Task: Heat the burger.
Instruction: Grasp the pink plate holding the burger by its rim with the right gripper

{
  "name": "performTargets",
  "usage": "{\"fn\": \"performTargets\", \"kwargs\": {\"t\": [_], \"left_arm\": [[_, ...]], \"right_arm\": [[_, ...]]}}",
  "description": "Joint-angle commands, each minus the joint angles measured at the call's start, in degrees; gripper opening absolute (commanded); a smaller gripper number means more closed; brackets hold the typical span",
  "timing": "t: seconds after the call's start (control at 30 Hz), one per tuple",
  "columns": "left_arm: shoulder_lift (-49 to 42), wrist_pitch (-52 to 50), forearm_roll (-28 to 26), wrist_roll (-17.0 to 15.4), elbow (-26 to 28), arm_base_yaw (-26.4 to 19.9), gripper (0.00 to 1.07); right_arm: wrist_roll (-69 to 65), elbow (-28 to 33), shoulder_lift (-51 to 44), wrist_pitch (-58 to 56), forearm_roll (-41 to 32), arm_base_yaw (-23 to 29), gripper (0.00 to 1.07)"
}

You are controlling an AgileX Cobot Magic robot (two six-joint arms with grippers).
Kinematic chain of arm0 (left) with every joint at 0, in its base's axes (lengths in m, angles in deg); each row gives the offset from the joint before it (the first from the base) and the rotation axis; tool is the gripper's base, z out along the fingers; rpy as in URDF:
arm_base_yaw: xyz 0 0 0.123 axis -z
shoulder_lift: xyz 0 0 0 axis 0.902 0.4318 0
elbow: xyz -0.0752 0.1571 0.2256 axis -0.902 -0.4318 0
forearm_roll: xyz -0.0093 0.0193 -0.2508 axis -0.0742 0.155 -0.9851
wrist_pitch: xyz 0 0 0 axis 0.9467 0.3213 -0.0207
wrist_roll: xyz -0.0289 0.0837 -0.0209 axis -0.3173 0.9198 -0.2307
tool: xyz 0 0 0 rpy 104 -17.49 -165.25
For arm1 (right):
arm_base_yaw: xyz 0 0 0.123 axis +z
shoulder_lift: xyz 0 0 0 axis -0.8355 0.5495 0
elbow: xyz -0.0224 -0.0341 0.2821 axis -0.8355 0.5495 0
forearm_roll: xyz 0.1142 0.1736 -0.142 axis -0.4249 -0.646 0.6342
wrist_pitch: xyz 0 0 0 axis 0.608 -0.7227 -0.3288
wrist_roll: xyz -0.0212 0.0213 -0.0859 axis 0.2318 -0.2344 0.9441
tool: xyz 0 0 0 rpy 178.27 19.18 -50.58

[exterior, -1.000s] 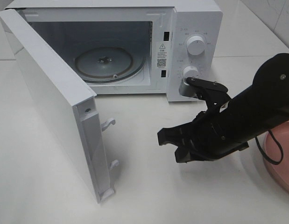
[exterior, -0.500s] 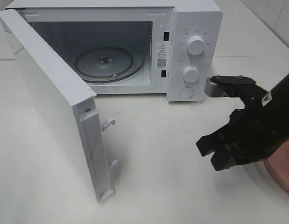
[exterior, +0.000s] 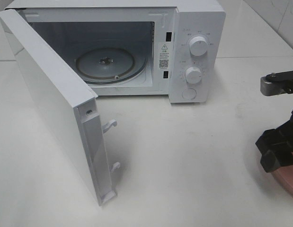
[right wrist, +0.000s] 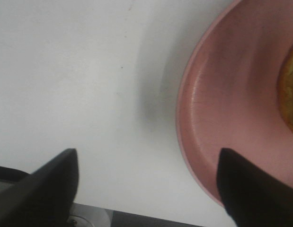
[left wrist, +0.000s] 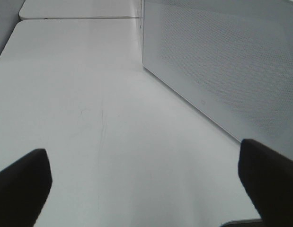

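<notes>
Hovering at the pink plate (right wrist: 217,94), the right gripper (right wrist: 147,158) gapes empty-jawed, the left gripper (left wrist: 142,151) likewise; the soft burger (right wrist: 291,80) likely wants gentle side-gripping.

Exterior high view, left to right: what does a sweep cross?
Open microwave door → glass turntable inside the cavity → warning sticker → dials → right gripper at the right edge. The pink plate under the gripper overlaps it, so it is left out.

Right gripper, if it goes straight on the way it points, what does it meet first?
Probably the white table just beside the pink plate's rim; one finger hangs over the plate.
</notes>
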Motion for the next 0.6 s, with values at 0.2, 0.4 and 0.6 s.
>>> {"fn": "performTargets", "kwargs": {"t": [0.2, 0.4, 0.6], "left_arm": [[-1.38, -0.8, 0.06, 0.06, -0.11, -0.17, 1.01], [-1.38, -0.8, 0.0, 0.06, -0.11, -0.17, 1.01], [-1.38, -0.8, 0.06, 0.06, -0.11, -0.17, 1.01]], "right_arm": [[-0.8, 0.06, -0.29, 2.06, 3.38, -0.46, 1.01], [-0.97, 0.11, 2.23, 5.84, 3.38, -0.46, 0.99], [-1.32, 0.11, 8.14, 8.25, 4.01, -0.46, 0.97]]}}
